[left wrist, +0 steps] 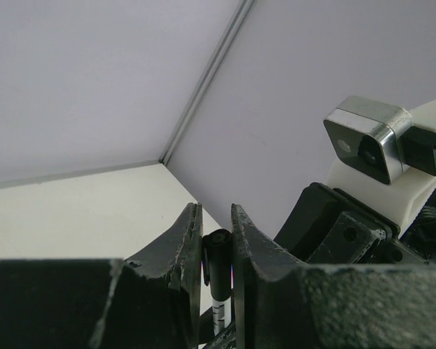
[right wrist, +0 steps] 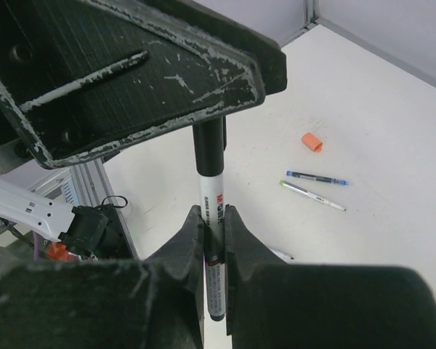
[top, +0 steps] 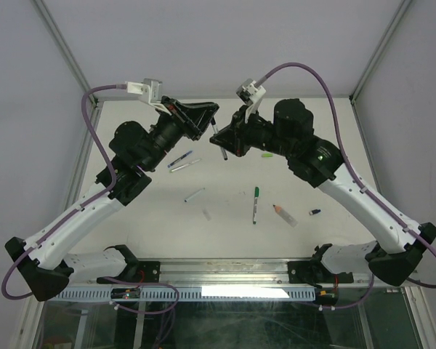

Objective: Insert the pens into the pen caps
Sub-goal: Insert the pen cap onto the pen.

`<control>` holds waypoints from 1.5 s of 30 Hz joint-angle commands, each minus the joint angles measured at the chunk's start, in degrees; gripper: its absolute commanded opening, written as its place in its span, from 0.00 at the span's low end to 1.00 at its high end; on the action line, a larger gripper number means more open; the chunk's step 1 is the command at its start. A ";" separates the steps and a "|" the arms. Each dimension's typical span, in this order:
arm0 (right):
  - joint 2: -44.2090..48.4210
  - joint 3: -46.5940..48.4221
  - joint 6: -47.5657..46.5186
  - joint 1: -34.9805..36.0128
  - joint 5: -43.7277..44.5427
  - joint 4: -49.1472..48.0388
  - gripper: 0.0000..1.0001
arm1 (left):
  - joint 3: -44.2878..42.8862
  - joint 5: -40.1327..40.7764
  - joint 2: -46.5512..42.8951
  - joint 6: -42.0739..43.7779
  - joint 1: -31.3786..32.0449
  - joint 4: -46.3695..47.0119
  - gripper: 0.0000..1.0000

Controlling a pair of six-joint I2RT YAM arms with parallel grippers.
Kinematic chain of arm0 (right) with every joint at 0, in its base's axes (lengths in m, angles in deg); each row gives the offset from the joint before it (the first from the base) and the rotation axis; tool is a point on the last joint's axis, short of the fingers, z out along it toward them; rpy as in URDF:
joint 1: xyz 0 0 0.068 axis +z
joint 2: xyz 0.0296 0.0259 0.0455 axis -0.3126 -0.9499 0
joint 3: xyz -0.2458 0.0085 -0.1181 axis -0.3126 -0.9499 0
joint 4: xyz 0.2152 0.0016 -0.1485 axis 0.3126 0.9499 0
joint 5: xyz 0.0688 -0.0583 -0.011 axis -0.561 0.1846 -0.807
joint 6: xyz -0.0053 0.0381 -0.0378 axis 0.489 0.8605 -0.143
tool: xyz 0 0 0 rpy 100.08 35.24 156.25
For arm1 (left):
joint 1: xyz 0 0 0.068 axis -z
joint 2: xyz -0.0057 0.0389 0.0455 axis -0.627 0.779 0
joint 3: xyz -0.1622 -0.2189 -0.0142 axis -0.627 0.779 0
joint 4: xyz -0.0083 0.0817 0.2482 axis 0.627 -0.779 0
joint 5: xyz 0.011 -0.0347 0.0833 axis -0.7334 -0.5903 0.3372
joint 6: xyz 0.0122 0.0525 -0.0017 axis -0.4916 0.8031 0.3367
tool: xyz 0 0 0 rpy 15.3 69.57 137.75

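Note:
A white-barrelled pen [right wrist: 211, 195] stands upright in my right gripper [right wrist: 212, 213], which is shut on its lower barrel. Its top end sits inside a black pen cap [right wrist: 209, 149]. My left gripper [left wrist: 216, 212] is shut on that black cap [left wrist: 219, 262], with the white barrel [left wrist: 219, 311] showing below it. In the top view the two grippers meet over the far middle of the table, left gripper [top: 214, 118] above right gripper [top: 224, 143]. Other pens lie loose: a blue one [top: 180, 158], a white one [top: 185, 166] and a green-capped one [top: 256, 203].
An orange cap [right wrist: 312, 141] lies beyond the blue pen [right wrist: 316, 177]. A thick clear pen with an orange tip [top: 284, 214], a small dark blue cap [top: 315, 211], a light green cap [top: 266, 155] and a short white pen [top: 195, 194] rest on the white table [top: 334, 145]. Enclosure walls surround it.

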State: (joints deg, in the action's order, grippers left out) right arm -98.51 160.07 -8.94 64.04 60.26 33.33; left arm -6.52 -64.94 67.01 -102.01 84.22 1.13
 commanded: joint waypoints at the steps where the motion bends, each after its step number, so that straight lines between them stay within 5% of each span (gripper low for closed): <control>1: -1.14 13.48 -2.54 -4.42 9.92 -22.34 0.00 | 2.87 -12.73 1.60 -0.04 5.51 -15.90 0.00; 19: -13.54 36.18 -3.43 -7.92 4.06 -19.80 0.00 | 4.90 -12.28 2.04 -1.92 8.42 -14.33 0.00; 30: -0.06 4.35 3.55 -7.64 0.53 -21.10 0.00 | 5.91 -7.20 -2.31 -3.01 8.05 -12.28 0.00; 39: 7.11 -16.35 14.74 -6.85 2.74 -24.11 0.00 | 8.00 -10.34 -0.74 -4.70 8.06 -9.06 0.34; 45: 11.44 -26.48 20.43 -6.76 7.19 -22.82 0.00 | 8.67 -10.05 -0.99 -4.52 7.59 -8.21 0.42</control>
State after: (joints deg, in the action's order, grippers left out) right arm -90.84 137.14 5.74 57.46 60.48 17.85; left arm 1.50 -69.38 66.13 -105.59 91.06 -6.08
